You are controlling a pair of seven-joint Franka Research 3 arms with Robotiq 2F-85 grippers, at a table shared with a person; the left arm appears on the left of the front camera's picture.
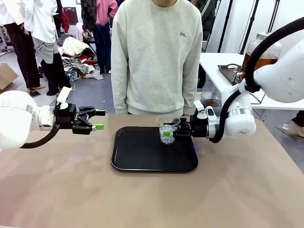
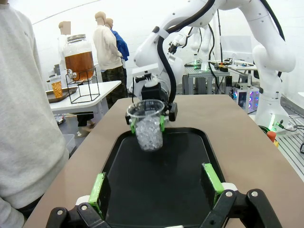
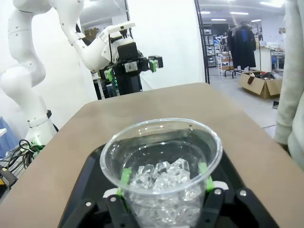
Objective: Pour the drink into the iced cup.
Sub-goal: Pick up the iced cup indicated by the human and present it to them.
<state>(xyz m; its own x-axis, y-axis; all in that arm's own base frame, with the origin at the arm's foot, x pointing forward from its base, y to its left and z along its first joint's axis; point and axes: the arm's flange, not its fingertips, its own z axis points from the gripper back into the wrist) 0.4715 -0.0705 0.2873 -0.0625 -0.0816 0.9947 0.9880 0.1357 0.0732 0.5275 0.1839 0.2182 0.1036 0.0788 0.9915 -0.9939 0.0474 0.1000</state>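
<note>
- Fingers of the right gripper point(image 1: 169, 134) clamp the iced cup point(image 1: 166, 122) over the tray point(image 1: 142, 159), wrist level.
- Left gripper point(image 1: 99, 119) hovers level beside the tray, fingers apart.

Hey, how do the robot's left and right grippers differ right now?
The left gripper is open and holds nothing; the right gripper is shut on the iced cup. The left gripper hangs above bare table beside the tray; the right gripper is over the tray's far edge. Both lie level, pointing toward each other, with green pads.
</note>
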